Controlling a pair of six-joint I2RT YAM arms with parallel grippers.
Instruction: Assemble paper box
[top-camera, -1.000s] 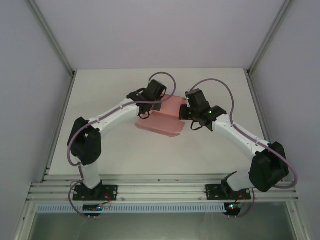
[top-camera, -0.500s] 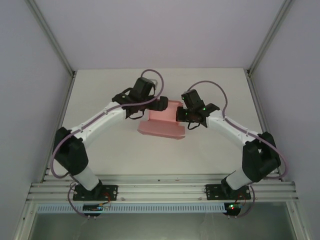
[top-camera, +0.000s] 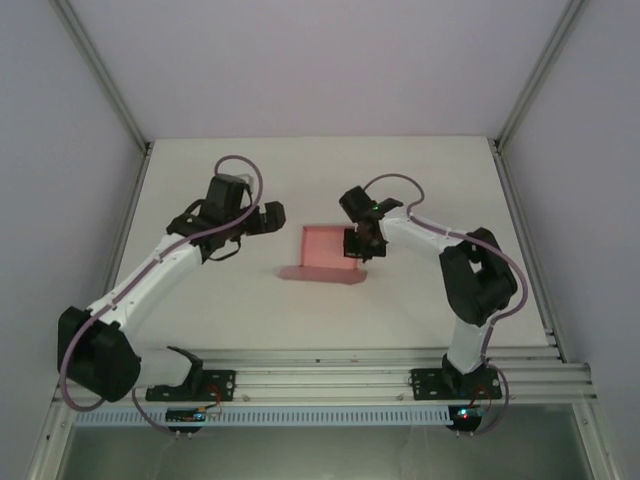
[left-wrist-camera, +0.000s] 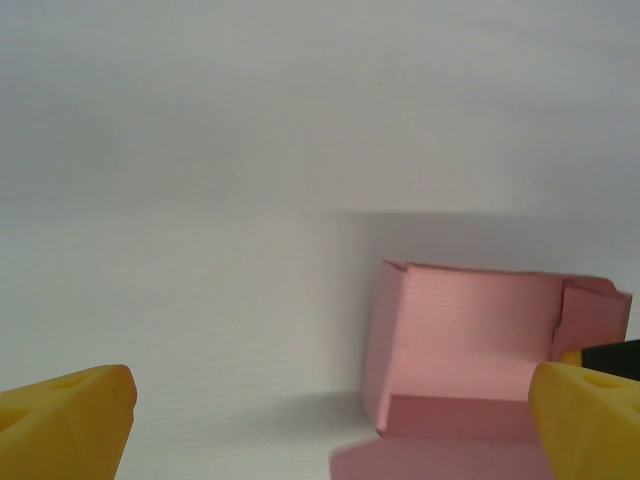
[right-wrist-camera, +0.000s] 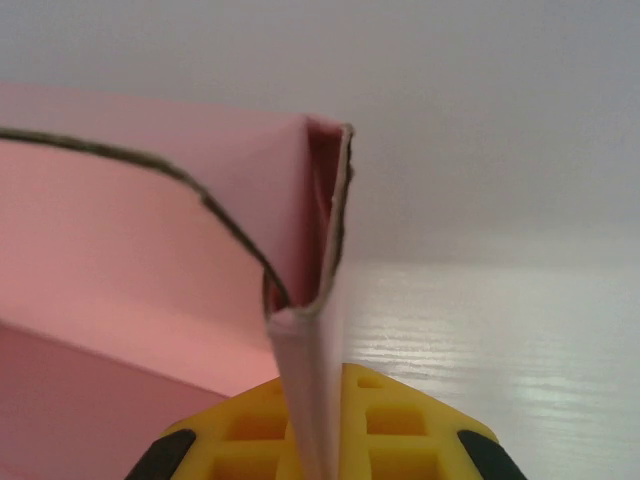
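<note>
On the table (top-camera: 220, 310), right tool (top-camera: 357, 245) pinches the paper box (top-camera: 322, 248); left tool (top-camera: 273, 216) gapes.

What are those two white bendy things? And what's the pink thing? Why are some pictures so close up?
Those are two robot arms bolted to a table. Each one ends in a gripper, which is a pincher with two fingers. The wide picture comes from a camera up above. The two close-up pictures come from little cameras on the arms' wrists, so you can see yellow fingers at the bottom. The pink thing is a paper box, partly folded, resting on the table. The right gripper pinches one of its walls. The left gripper is open, apart from the box, and holds nothing.
</note>
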